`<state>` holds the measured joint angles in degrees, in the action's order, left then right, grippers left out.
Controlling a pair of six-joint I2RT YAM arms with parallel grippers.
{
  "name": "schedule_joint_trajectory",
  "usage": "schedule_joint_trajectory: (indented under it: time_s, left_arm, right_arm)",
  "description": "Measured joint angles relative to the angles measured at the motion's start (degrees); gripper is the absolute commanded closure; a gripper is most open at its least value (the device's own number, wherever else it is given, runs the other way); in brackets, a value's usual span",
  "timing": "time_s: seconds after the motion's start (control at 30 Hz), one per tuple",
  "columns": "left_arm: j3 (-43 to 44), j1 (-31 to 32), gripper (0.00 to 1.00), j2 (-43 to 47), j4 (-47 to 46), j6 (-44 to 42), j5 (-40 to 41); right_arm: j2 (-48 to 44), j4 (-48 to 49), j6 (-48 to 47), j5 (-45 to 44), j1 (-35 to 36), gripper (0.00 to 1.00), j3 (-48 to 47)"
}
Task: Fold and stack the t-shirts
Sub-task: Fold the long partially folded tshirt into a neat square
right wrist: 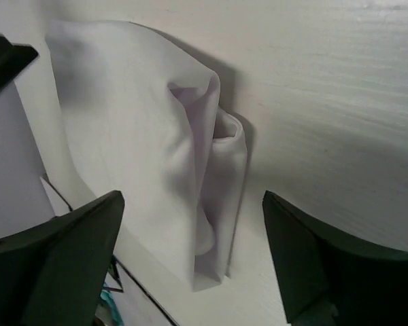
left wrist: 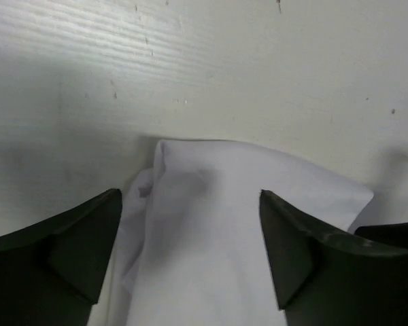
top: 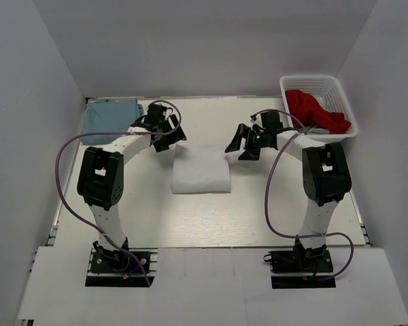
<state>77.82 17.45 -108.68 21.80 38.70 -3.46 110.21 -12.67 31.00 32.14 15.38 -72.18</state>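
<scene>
A white t-shirt lies folded into a rectangle in the middle of the table. A light blue t-shirt lies folded at the far left. My left gripper is open and empty, just above the white shirt's far left corner. My right gripper is open and empty, beside the shirt's far right corner, where layered folds show.
A white basket at the far right holds a red garment. White walls close in the table on three sides. Purple cables loop from both arms.
</scene>
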Motion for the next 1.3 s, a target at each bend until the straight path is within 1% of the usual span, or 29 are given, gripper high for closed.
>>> schedule_joint_trajectory:
  time_s: [0.17,0.3,0.4,0.47,0.57,0.63,0.73,0.87,0.97,1.13,1.3]
  left_arm:
    - [4.96,-0.55,0.00,-1.03,2.32,-1.84,0.00]
    - [3.96,-0.09,0.00,1.27,3.34,-3.17,-0.85]
    - [-1.66,0.46,0.00,6.51,1.79,-3.30,-4.52]
    - [-7.08,0.98,0.00,10.99,-0.83,-2.84,-7.87]
    - [-14.99,2.27,0.00,16.68,-4.68,-1.36,-12.83]
    - [-18.73,3.23,0.00,18.21,-7.06,-0.46,-14.95]
    - [-22.80,4.55,0.00,17.84,-8.92,0.46,-16.79]
    - [-26.10,4.68,0.00,15.39,-9.75,1.18,-17.38]
    - [-28.13,4.61,0.00,14.12,-10.38,1.57,-17.16]
    - [-28.70,4.42,0.00,14.08,-11.85,1.99,-17.14]
    - [-28.44,4.42,0.00,14.62,-10.86,1.57,-16.04]
  right_arm:
    - [-0.66,-0.66,-1.16,-1.31,-0.37,0.10,-1.09]
    - [-6.25,-0.85,-1.36,-2.12,0.02,0.10,1.09]
    - [-12.44,0.02,-1.31,-1.57,1.09,0.10,3.54]
    - [-16.04,2.49,-0.90,0.02,2.60,0.10,5.79]
    - [-18.71,6.32,0.35,3.06,5.49,0.10,9.53]
    - [-18.69,8.46,1.20,4.28,7.50,0.10,12.02]
    - [-17.81,11.91,2.69,5.64,9.66,0.10,16.76]
    - [-13.77,17.16,4.90,5.60,9.73,0.10,22.21]
    - [-9.57,18.86,6.27,5.33,9.31,0.10,24.74]
    - [-9.35,23.76,7.48,6.16,8.74,0.10,26.69]
    - [-9.99,23.52,6.08,5.60,8.94,0.10,26.56]
